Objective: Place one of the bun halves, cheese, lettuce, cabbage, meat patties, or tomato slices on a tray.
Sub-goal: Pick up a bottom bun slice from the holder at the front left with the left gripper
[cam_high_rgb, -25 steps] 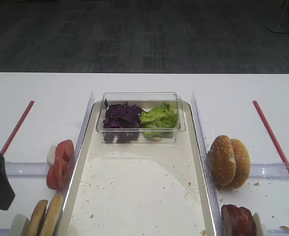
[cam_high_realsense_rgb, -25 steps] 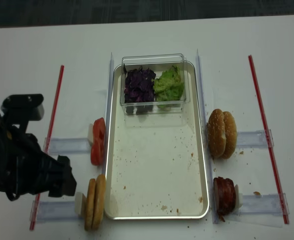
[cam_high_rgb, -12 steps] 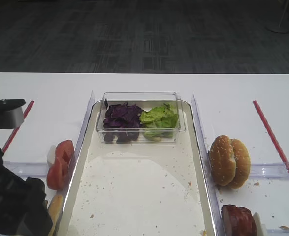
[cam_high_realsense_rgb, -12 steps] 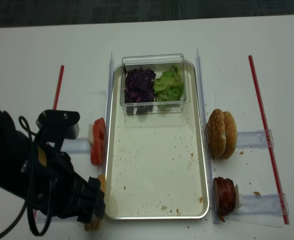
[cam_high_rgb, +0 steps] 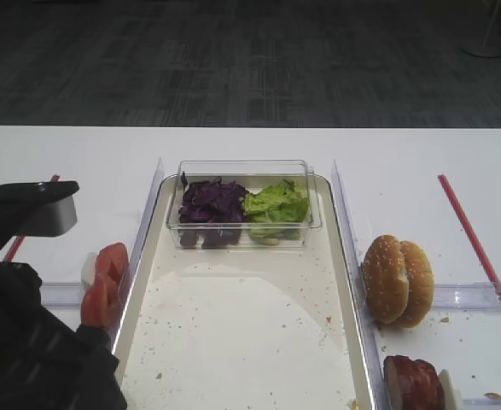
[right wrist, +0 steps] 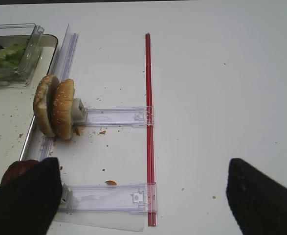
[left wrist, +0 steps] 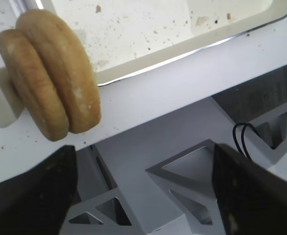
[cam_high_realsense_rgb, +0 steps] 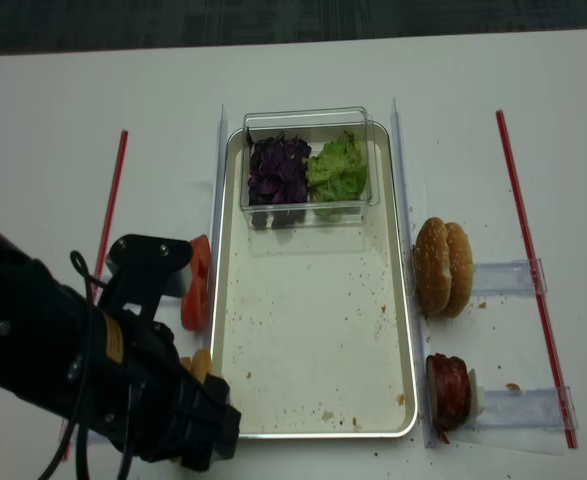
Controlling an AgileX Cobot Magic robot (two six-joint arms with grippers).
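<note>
Two flat golden-brown bun halves [left wrist: 50, 78] stand on edge against a white block, beside the tray's [left wrist: 182, 49] near corner. My left gripper [left wrist: 143, 196] is open with nothing between its fingers, and the buns sit just beyond its left finger [left wrist: 31, 196]. From above, my left arm [cam_high_realsense_rgb: 103, 370] covers most of those buns. Tomato slices [cam_high_realsense_rgb: 195, 283] stand left of the tray [cam_high_realsense_rgb: 408, 330]. Cabbage [cam_high_realsense_rgb: 278, 170] and lettuce [cam_high_realsense_rgb: 338, 170] fill a tub. Meat patties [cam_high_realsense_rgb: 448, 390] stand at the right. My right gripper [right wrist: 143, 200] hangs open over the bare table. No cheese is in view.
The clear tub [cam_high_rgb: 241, 171] sits on the tray's far end. Two sesame-seeded bun halves [cam_high_realsense_rgb: 443, 267] stand right of the tray. Red strips [cam_high_realsense_rgb: 108, 215] [right wrist: 148, 122] and clear plastic rails [right wrist: 114, 116] lie on both sides. The table's front edge [left wrist: 182, 93] lies under my left gripper.
My left arm has swung in from the far left to the tray's near left corner, and it now covers the flat bun halves in the overhead views.
</note>
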